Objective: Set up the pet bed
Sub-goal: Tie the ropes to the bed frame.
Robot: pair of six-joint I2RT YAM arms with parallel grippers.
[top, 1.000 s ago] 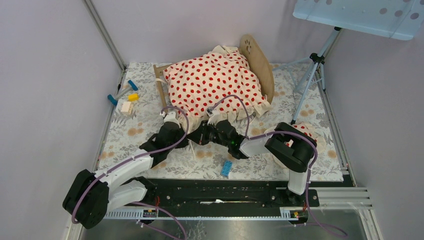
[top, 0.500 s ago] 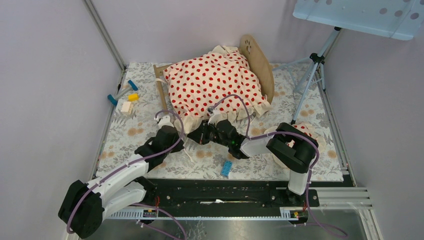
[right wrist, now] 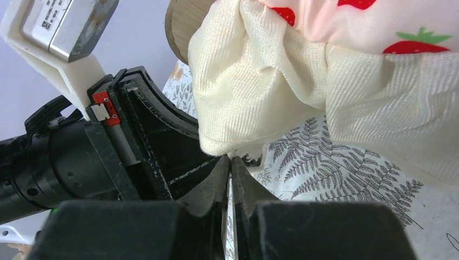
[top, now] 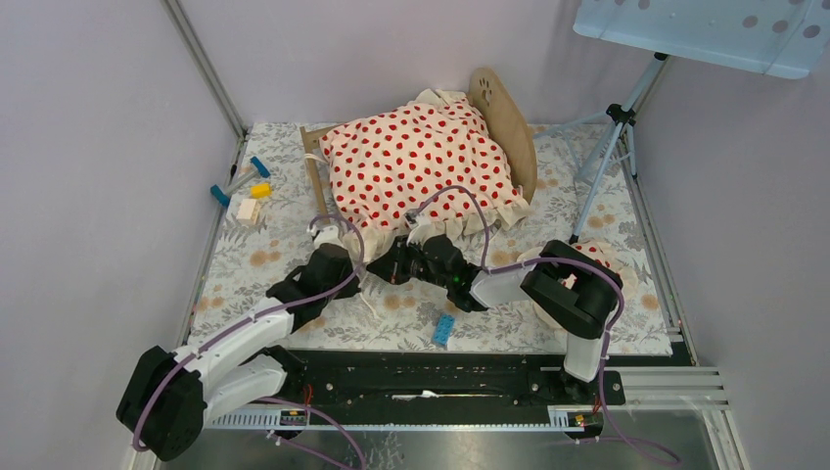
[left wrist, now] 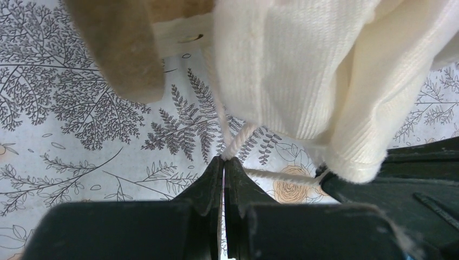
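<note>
K: Far left of the floral mat (top: 279,250)?

M: Loose small bricks (top: 248,209) near the wall: blue, yellow, cream. They lie well apart from both arms.

K: Left gripper (left wrist: 223,161)?

M: It sits low over the mat at the bed's near left corner. Its jaws are pressed together on a white cord (left wrist: 237,140). The cord rises from the tips to the cream ruffle (left wrist: 303,86). A second strand runs right, toward the other gripper's black body. A rounded wooden part (left wrist: 122,54) of the frame stands just beside, upper left in the wrist view.

K: Pet bed (top: 502,116)?

M: It stands mid-mat, toward the back wall, at an angle. There is a tall rounded end board at its far right end and a lower board (top: 314,174) at the left. A red-dotted blanket (top: 416,162) covers the top, and its ruffle hangs over the near side.

K: Right gripper (right wrist: 231,162)?

M: It is just right of the left one, at the same near edge. Its jaws are closed, with no gap between the fingers. The ruffle hem hangs right at the tips. M cannot tell whether cloth or cord is pinched.

K: Further right?

M: A blue brick (top: 444,329) lies on the mat, nearer the grippers than the bases. A red-dotted pillow (top: 599,253) lies at the mat's right edge, mostly hidden behind the right arm's elbow. A tripod (top: 609,147) stands at the back right corner.
</note>
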